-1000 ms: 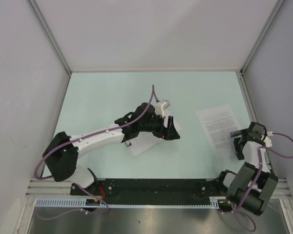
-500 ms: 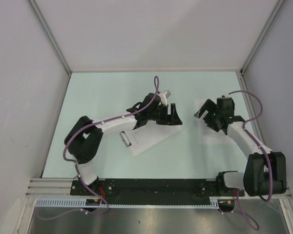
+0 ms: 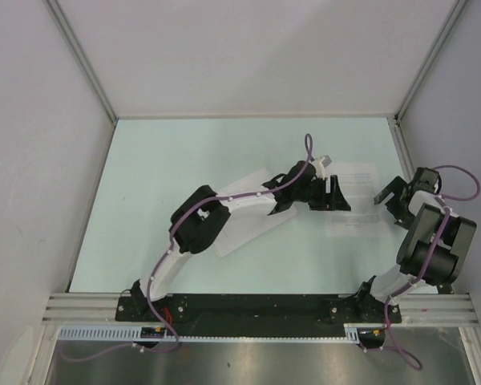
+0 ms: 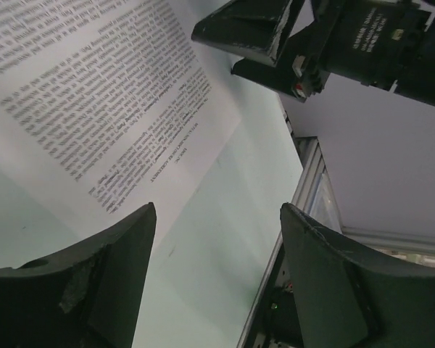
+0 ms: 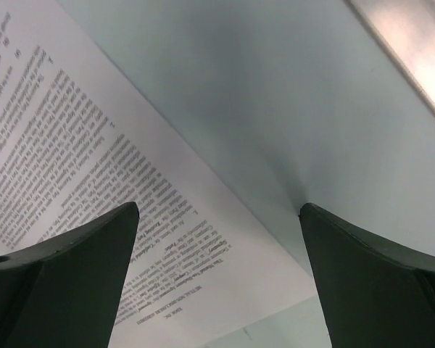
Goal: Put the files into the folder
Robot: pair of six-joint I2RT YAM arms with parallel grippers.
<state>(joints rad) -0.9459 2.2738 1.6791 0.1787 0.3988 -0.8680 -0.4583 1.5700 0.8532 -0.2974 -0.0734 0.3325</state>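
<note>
Your densely printed white sheet [image 3: 357,222] lies flat on the table [image 3: 184,152]; left claw [image 4: 217,225] and right claw [image 5: 219,217] both gape empty.

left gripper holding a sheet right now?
No: the left gripper is open with nothing between its fingers; the printed sheet lies flat on the table beyond it.

Left gripper [image 3: 336,200] over printed sheet [image 3: 357,218] — right gripper [image 3: 387,200] just beside it; folder [image 3: 244,237] under left arm [image 3: 224,210].
</note>
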